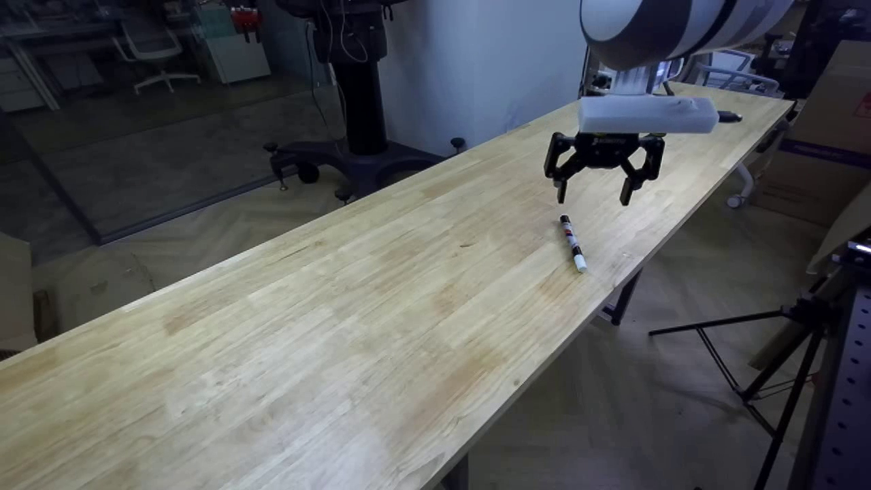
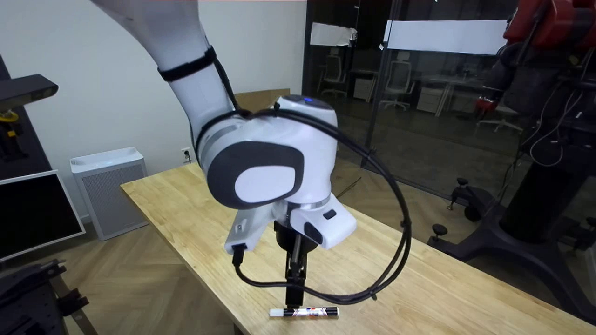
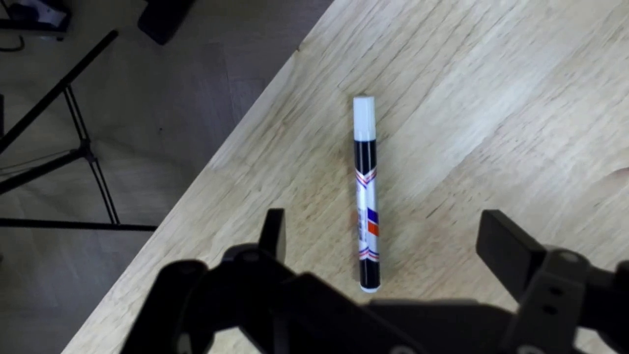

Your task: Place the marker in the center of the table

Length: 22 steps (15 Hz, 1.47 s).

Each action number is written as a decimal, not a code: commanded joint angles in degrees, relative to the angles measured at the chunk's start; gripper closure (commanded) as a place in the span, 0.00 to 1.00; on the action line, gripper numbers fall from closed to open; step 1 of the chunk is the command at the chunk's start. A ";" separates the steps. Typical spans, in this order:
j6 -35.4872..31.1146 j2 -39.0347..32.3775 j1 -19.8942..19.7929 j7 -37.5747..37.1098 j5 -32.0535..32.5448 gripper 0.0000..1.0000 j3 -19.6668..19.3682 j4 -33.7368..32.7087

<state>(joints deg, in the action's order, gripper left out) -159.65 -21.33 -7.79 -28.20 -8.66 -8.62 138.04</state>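
The marker [image 1: 572, 243] lies flat on the pale wood table [image 1: 326, 313], close to one long edge. It has a white cap, black bands and a white printed body; it also shows in an exterior view [image 2: 313, 312] and in the wrist view [image 3: 366, 206]. My gripper [image 1: 593, 202] is open and empty above the table, pointing down. In the wrist view my open fingers [image 3: 382, 231] stand apart on either side of the marker's lower half, touching nothing. In an exterior view the fingers [image 2: 294, 302] overlap each other and appear just behind the marker.
A black tripod [image 1: 782, 361] stands on the floor beside the table's near long edge. A dark wheeled stand [image 1: 364, 136] stands beyond the far long edge. A black cable [image 2: 400, 218] loops from the arm. A grey air purifier [image 2: 111, 190] stands past the table's end.
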 commanded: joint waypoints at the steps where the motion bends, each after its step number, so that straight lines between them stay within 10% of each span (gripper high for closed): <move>1: -2.14 -5.18 -0.86 3.10 -5.94 0.00 1.19 -1.82; 20: -0.93 -17.70 -6.45 14.16 -10.53 0.00 2.82 -12.44; 21: -0.97 -17.88 -6.48 14.31 -10.57 0.25 2.85 -12.84; 22: -0.95 -18.09 -6.45 14.49 -10.50 0.26 2.83 -13.28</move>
<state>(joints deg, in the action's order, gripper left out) -161.78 -38.42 -13.42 -14.62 -19.01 -6.32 127.22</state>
